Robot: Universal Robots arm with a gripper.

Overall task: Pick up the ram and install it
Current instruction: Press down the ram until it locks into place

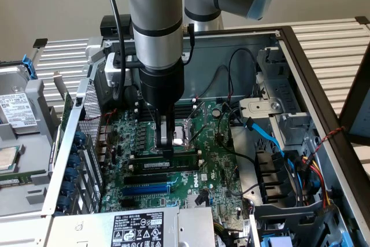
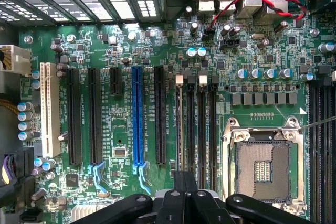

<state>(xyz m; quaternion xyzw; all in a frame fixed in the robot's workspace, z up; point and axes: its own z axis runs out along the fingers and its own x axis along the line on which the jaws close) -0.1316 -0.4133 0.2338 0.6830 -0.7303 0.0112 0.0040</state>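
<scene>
Gripper (image 1: pixel 166 140) low over the motherboard (image 1: pixel 214 169), jaws closed together just above the ram (image 1: pixel 167 164), ram lying along a memory slot beside the empty CPU socket (image 2: pixel 262 169), blue expansion slot (image 1: pixel 145 190) nearby.

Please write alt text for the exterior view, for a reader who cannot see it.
The gripper, shut, is just above the ram lying along a slot of the green motherboard inside an open computer case.
</scene>
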